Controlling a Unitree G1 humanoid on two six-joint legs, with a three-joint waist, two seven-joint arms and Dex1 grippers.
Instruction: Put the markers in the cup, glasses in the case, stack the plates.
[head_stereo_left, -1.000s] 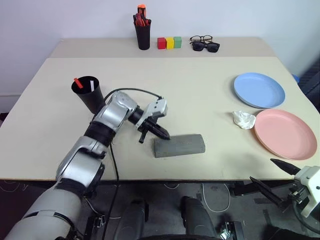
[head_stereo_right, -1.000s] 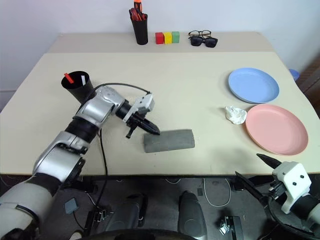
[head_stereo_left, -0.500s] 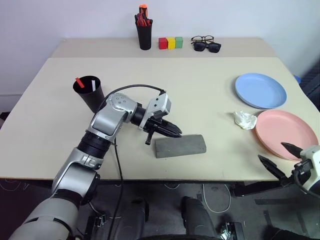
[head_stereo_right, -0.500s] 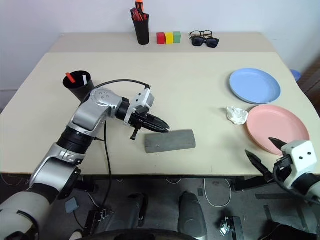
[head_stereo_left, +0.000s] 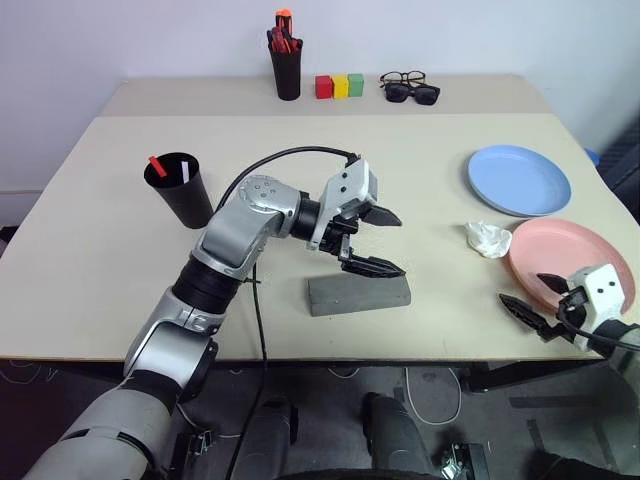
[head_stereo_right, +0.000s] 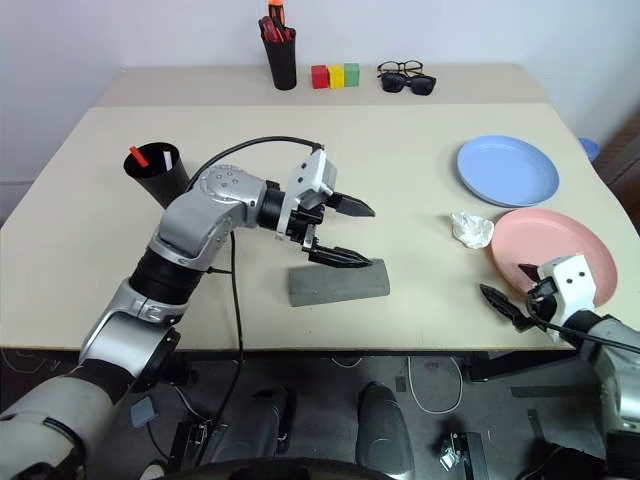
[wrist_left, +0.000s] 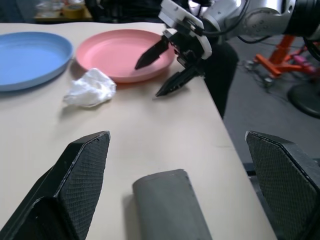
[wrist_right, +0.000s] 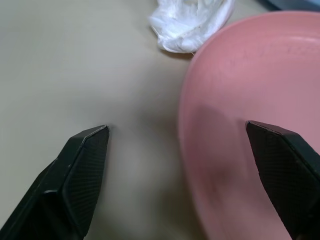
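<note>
Pink plate (head_stereo_left: 570, 267) at table's 4 o'clock edge, just beside blue plate (head_stereo_left: 519, 180). Light, stiff, slick plastic: pinch the near rim. Right gripper (head_stereo_left: 538, 296) spread, empty, at that rim; left gripper (head_stereo_left: 372, 240) spread over case (head_stereo_left: 359, 292).

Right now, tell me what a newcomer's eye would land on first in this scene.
The left gripper, jaws spread wide, hangs above the closed grey case near the table's front edge. At the table's right side, the open right gripper points at the near rim of the pink plate, with the light blue plate behind it and a crumpled white wad beside them.
</note>
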